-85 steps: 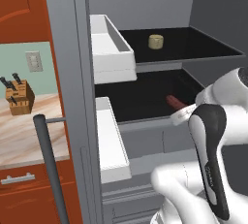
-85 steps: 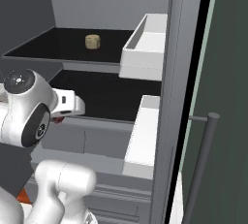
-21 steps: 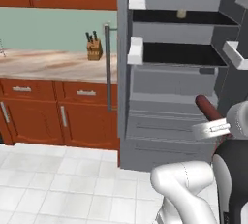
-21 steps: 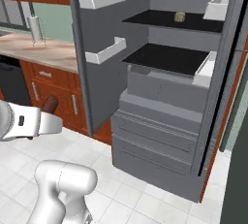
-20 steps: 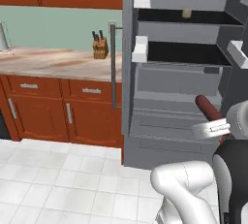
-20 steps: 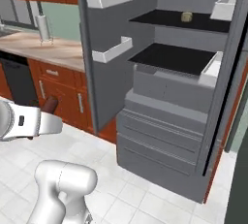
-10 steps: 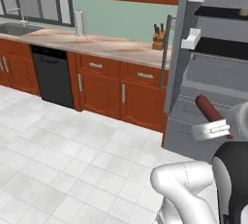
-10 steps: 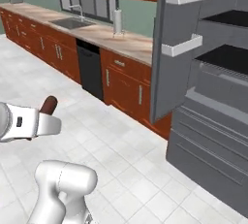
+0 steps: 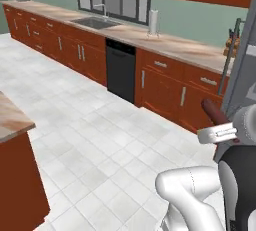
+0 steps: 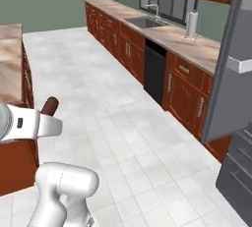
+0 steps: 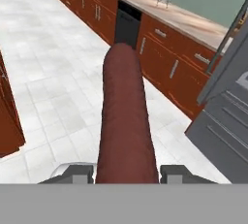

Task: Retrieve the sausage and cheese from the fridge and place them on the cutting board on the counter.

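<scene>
Dark red-brown and rounded at its tip, the sausage (image 11: 127, 121) stood clamped between the two fingers of the gripper (image 11: 127, 173), the jaws part-way closed against its sides and the link jutting straight out ahead of the hand. In the left base view the sausage (image 9: 214, 112) angled up from the gripper (image 9: 217, 134) beside the grey fridge (image 9: 246, 75), whose door hung open at the right of the hand view. The marbled counter (image 10: 183, 38) ran along the far wall over reddish-brown cabinets, with a sink (image 10: 142, 22) and a black dishwasher (image 9: 121, 70) set into the run; no cutting board could be made out from here. The risk, by the look of it, lay in the hold: most of the link overhung the fingers, so a jolt from the base or a knock against a cabinet could twist it loose onto the white tiled floor (image 9: 95, 145)
</scene>
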{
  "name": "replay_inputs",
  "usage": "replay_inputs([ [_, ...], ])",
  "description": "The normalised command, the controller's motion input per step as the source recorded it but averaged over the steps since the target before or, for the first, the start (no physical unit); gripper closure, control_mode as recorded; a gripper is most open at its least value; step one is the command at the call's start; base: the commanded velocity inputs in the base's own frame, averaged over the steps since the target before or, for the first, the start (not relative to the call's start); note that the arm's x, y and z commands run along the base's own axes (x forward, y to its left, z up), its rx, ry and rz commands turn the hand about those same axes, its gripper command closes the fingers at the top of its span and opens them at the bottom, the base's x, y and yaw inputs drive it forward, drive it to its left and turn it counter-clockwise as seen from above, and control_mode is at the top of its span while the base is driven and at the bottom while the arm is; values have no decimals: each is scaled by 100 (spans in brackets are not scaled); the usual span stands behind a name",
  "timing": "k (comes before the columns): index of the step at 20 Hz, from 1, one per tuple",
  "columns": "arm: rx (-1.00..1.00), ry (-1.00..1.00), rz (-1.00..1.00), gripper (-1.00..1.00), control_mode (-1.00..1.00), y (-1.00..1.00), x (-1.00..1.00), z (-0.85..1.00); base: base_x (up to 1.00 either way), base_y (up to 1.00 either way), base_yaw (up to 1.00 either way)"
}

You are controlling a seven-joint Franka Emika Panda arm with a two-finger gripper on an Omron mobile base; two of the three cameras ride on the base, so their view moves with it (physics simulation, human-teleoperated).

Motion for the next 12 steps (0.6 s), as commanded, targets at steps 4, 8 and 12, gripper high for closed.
replay_inputs([
  [4,0,0,0,100,100,0,0,0,-23,12,54],
  [8,0,0,0,100,100,0,0,0,-36,15,43],
  [12,0,0,0,100,100,0,0,0,-39,16,45],
])
